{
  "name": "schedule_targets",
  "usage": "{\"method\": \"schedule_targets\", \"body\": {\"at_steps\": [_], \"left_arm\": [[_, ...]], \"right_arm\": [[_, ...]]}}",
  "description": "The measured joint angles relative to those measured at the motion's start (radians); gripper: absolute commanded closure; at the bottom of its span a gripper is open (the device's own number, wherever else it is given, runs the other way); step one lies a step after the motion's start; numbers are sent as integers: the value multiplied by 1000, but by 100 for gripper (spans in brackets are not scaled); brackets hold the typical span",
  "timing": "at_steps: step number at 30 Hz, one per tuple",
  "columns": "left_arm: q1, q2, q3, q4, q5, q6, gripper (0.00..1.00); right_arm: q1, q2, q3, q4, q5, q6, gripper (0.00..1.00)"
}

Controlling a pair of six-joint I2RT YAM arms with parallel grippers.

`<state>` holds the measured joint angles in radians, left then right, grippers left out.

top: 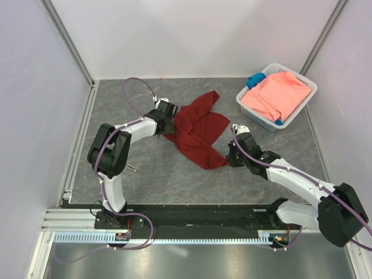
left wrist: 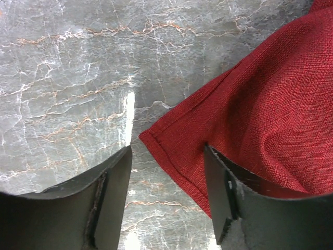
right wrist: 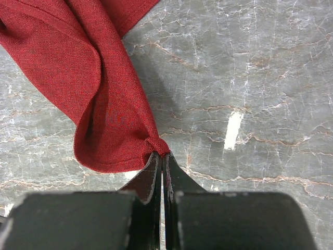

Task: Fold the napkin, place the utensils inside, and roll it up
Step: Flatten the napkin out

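The maroon napkin (top: 197, 131) lies crumpled and partly bunched on the grey marbled table. My left gripper (top: 168, 123) is open at its left edge. In the left wrist view a hemmed corner of the napkin (left wrist: 250, 104) lies flat between the spread fingers (left wrist: 167, 151), and the right finger rests over the cloth. My right gripper (top: 228, 160) is shut on the napkin's near right corner. The right wrist view shows the cloth (right wrist: 99, 104) pinched into a small knot at the fingertips (right wrist: 162, 155). A thin silvery rod, possibly a utensil (top: 132, 167), lies beside the left arm's elbow.
A white basket (top: 251, 114) stands at the back right, holding a salmon-pink cloth (top: 276, 96) and a small blue cloth (top: 254, 80). White walls with metal rails enclose the table on three sides.
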<state>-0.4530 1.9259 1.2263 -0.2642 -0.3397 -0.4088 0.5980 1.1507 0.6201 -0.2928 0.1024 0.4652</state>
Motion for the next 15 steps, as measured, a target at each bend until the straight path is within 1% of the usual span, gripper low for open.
{"method": "schedule_targets", "body": {"at_steps": [4,7,13,14,15], "left_arm": [[0,0,0,0,-2,6,35],[4,2,5,-2,0,6,37],[37,25,20,0,47,7,49],[42,26,21,0,55,8,55],[48,26,21,0,62,8,58]], "right_arm": [[0,0,0,0,-4,0,100],[0,-5,0,0,-10,0,100],[0,-29,-1,0,-17,1,100],[0,-33,-1,0,-17,1,100],[0,-37,-1,0,-18,1,100]]}}
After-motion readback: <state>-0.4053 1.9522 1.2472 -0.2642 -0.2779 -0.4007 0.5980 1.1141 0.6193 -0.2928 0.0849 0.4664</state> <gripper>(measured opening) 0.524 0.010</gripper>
